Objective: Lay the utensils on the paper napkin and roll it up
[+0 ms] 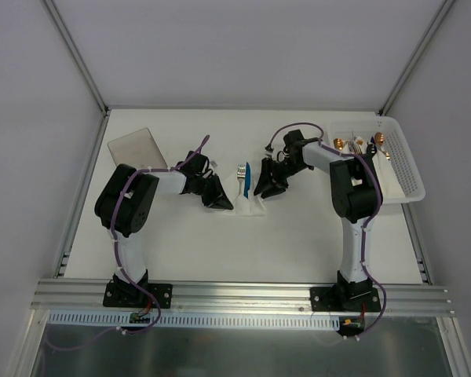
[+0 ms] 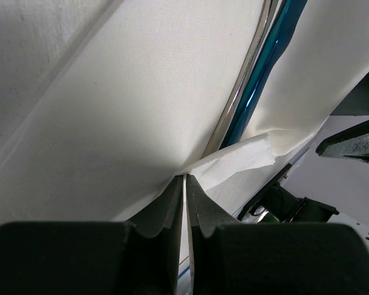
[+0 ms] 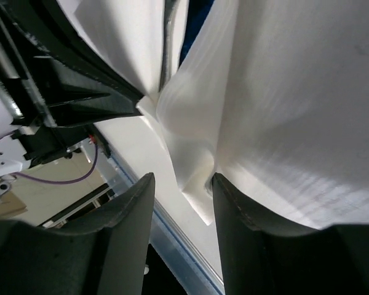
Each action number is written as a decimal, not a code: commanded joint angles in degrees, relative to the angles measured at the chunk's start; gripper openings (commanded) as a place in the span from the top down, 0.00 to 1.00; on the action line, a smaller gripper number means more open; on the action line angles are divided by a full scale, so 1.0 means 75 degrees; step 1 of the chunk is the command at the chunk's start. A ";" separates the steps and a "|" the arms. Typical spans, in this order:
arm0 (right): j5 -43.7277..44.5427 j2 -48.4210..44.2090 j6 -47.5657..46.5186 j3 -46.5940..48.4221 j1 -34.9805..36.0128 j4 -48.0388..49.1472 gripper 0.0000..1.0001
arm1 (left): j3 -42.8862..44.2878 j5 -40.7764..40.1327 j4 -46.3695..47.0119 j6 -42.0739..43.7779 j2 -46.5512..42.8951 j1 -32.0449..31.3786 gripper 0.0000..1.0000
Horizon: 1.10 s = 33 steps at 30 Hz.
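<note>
The paper napkin lies at the middle of the table, its near part lifted and folded. The utensils lie on it, a blue handle beside a silver one. My left gripper is shut on the napkin's edge, its jaws pressed together. My right gripper stands open. A folded napkin corner hangs between its jaws and touches only the right finger. The left gripper's fingers show across the fold.
A white perforated basket at the back right holds white rolls with gold cutlery ends. A grey flat sheet lies at the back left. Metal rails run along the table's near edge.
</note>
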 commanded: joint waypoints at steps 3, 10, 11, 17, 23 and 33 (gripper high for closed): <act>0.1172 -0.0390 0.0023 -0.0172 -0.0005 -0.0013 0.53 | 0.0098 -0.0354 -0.0213 0.0081 0.0158 -0.0095 0.93; 0.1444 -0.0155 -0.0152 -0.0336 -0.0403 0.0210 0.55 | 0.0086 -0.0366 -0.0213 0.0092 0.0158 -0.0083 0.93; 0.1408 -0.0167 -0.0211 -0.0359 -0.0520 0.0256 0.55 | 0.0075 -0.0366 -0.0224 0.0104 0.0158 -0.0083 0.93; 0.0753 -0.0284 -0.0609 -0.0688 -0.0942 0.0304 0.55 | 0.0063 -0.0389 -0.0224 0.0081 0.0170 -0.0083 0.93; 0.0786 -0.0284 -0.0891 -0.0899 -0.0931 0.0421 0.60 | 0.0063 -0.0413 -0.0224 0.0057 0.0170 -0.0095 0.93; 0.0881 -0.0366 -0.1055 -0.1144 -0.0802 0.0386 0.62 | 0.0086 -0.0424 -0.0236 0.0022 0.0170 -0.0095 0.93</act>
